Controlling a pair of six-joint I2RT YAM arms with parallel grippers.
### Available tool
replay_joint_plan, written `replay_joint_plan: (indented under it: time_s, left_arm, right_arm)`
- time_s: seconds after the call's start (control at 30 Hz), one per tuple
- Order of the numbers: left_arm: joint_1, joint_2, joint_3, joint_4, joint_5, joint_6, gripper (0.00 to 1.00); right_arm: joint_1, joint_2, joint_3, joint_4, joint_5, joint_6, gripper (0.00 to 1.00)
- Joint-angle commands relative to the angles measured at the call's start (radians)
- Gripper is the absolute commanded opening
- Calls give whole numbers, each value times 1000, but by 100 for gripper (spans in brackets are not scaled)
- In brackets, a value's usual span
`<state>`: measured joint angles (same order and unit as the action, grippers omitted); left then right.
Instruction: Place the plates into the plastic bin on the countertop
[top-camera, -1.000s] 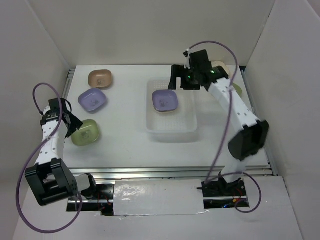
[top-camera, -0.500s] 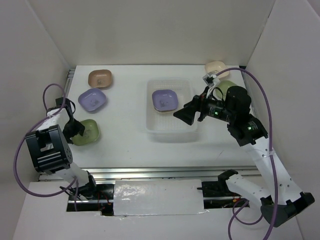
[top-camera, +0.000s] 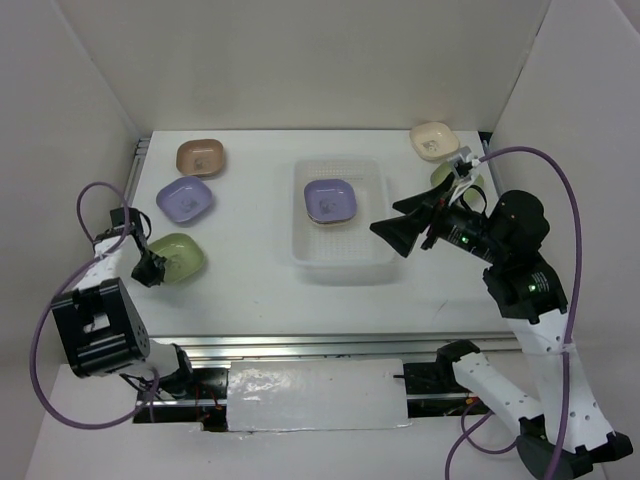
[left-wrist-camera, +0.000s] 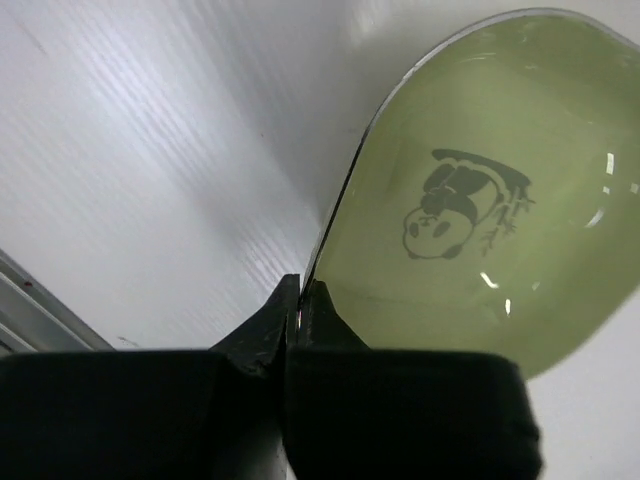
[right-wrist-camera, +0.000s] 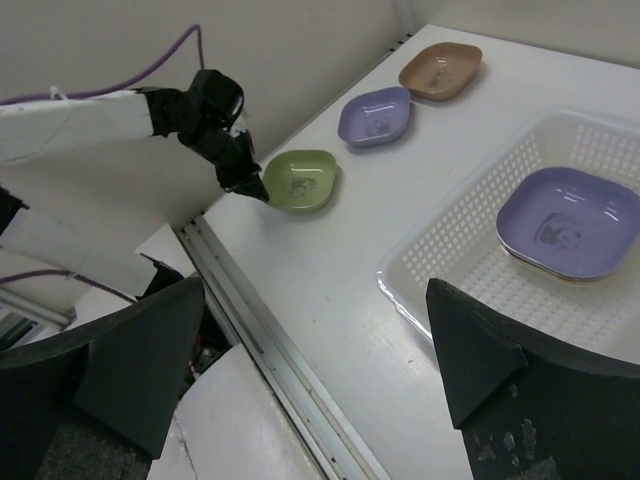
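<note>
Left wrist view: I saw left gripper (left-wrist-camera: 298, 292) clamped on rim of green plate (left-wrist-camera: 480, 200); right wrist view: right gripper (top-camera: 393, 226) gaped wide, empty.

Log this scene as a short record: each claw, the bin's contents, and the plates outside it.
Left claw: shut on the green plate at its rim
Right claw: open, empty, beside the bin
In bin: lavender plate
Outside bin: brown plate, second lavender plate, cream plate, second green plate, partly hidden
</note>
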<state>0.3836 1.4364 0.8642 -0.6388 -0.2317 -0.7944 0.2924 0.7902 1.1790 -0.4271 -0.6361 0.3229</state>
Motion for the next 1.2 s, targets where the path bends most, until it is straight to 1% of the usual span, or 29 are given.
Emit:
replay_joint_plan:
  time_s: [0.0, 0.03, 0.07, 0.13, 0.17, 0.23, 0.27, 0.3, 0.33, 0.37, 0.4, 0.43, 0.47, 0.5, 0.53, 0.57, 0.63, 0.67, 0.7, 0.73, 0.83, 0.87, 0.93, 1.03, 1.17]
  left_arm:
    - [-27, -164, -31, -77, -55, -45, 0]
    - [-41, -222, -24, -94, -61, -49, 0]
    - [-52, -329, -13, -108, -60, -40, 0]
    - [-68, -398, 31, -111, -20, -11, 0]
    - [-72, -419, 92, -131, 0, 0, 0]
    - [-107, -429, 139, -150, 84, 7, 0]
    - [-127, -438, 163, -130, 122, 3, 0]
    - [-182, -438, 171, -74, 191, -8, 0]
    - [-221, -430, 182, -47, 218, -40, 0]
    - [-323, -395, 209, -20, 224, -66, 0]
    - [-375, -371, 228, 55, 239, -86, 0]
    - [-462, -334, 249, 79, 236, -129, 0]
    - [-615, -241, 322, 106, 188, -146, 0]
    - [-693, -188, 373, 114, 134, -172, 0]
    - [-768, -124, 425, 113, 26, -172, 0]
    - [-861, 15, 555, 104, 6, -163, 0]
    - [-916, 151, 683, 64, -55, -161, 0]
    - [-940, 268, 782, 59, -67, -158, 0]
    - [-948, 319, 836, 54, -78, -161, 0]
    - [-954, 420, 916, 59, -87, -155, 0]
    - [-962, 557, 1041, 30, -83, -164, 0]
    - [-965, 635, 1123, -4, -101, -167, 0]
    - [-957, 720, 1221, -39, -113, -183, 0]
    - [-945, 774, 1283, -78, -120, -203, 0]
    - [-930, 785, 1291, -140, -132, -244, 0]
  right_arm:
    - [-22, -8, 44, -35, 12, 2, 100]
    - [-27, -12, 44, -44, 19, 4, 100]
    - [-30, -9, 51, -47, 29, 8, 100]
    - [-47, -2, 54, -59, 58, 21, 100]
    - [-67, 7, 62, -62, 62, 31, 100]
    - [-85, 32, 73, -87, 79, 45, 100]
    - [-97, 41, 83, -91, 91, 57, 100]
    - [-120, 52, 85, -97, 108, 67, 100]
    - [-131, 72, 91, -110, 137, 74, 100]
    - [-147, 82, 105, -117, 154, 90, 100]
    - [-176, 104, 110, -128, 173, 100, 100]
    - [-194, 113, 114, -133, 209, 111, 100]
    - [-211, 125, 117, -137, 232, 139, 100]
    - [-229, 142, 119, -147, 251, 152, 100]
    - [-260, 153, 123, -157, 266, 163, 100]
    - [-269, 164, 129, -171, 321, 185, 100]
    - [-314, 179, 139, -202, 349, 186, 100]
    - [-321, 181, 137, -213, 369, 188, 100]
    - [-331, 176, 134, -214, 375, 188, 100]
    - [-341, 172, 119, -213, 378, 191, 100]
    - [-349, 165, 100, -210, 378, 191, 100]
    - [-349, 167, 96, -208, 374, 192, 100]
    - [-349, 172, 91, -207, 365, 192, 100]
    - [-349, 172, 90, -203, 360, 188, 100]
    - [-349, 173, 90, -202, 357, 189, 100]
